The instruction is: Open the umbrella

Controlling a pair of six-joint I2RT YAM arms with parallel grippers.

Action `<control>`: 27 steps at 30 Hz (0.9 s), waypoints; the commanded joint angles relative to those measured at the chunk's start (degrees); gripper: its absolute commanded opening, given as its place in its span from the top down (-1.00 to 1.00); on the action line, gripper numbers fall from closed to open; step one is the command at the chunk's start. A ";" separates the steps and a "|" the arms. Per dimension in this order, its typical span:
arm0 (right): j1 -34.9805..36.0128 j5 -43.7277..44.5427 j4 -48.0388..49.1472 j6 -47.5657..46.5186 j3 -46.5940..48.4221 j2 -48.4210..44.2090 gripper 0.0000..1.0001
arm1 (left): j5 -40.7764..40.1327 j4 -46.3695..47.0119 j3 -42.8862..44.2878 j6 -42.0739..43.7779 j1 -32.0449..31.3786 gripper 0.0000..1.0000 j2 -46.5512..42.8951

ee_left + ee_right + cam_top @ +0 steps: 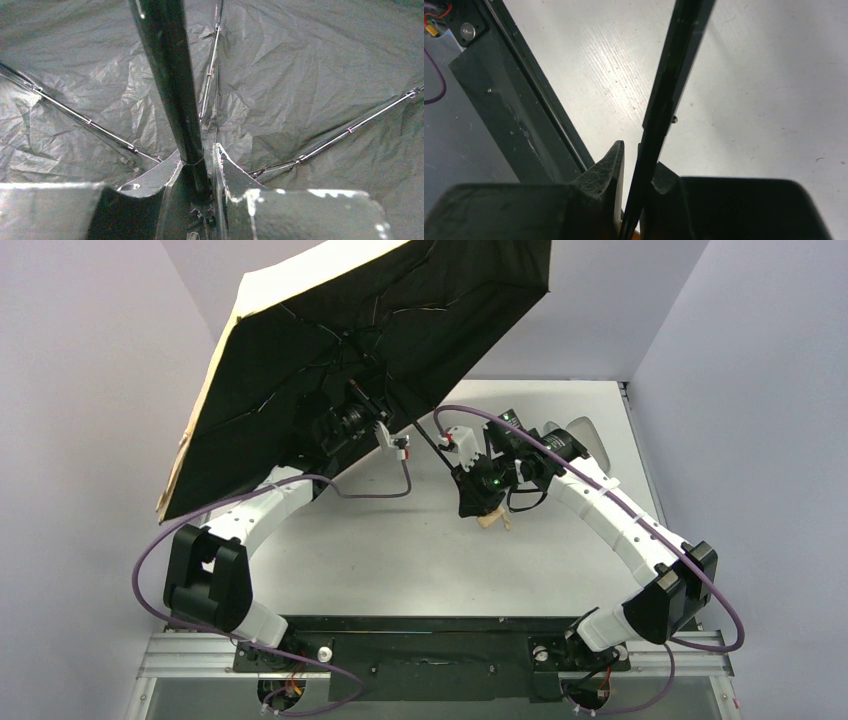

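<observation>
The umbrella is spread wide and tilted over the table's back left. Its black lining faces me and the tan outside shows along the left rim. My left gripper sits under the canopy. In the left wrist view its jaws stand narrowly open around the black shaft, with a slim gap on the right side. My right gripper is at the shaft's lower end by the beige handle knob. Its jaws are slightly open around the shaft, with light showing on the left.
A pale mint-green oval case lies behind the right arm at the back right. Thin metal ribs run under the canopy around the left gripper. The black base rail shows to the left in the right wrist view. Walls enclose the white table.
</observation>
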 commanded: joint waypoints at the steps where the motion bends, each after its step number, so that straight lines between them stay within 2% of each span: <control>1: 3.47 -6.89 -18.60 -15.41 -3.10 -7.58 1.00 | -25.52 7.88 5.71 -1.88 11.38 0.65 1.35; 13: 3.43 -4.80 -19.67 -16.07 -5.91 -9.99 1.00 | -21.55 7.33 5.84 -2.07 20.10 0.67 1.87; 27: 3.42 -3.83 -20.19 -16.57 -7.90 -11.33 1.00 | -23.71 6.73 8.88 -2.92 23.59 0.69 4.05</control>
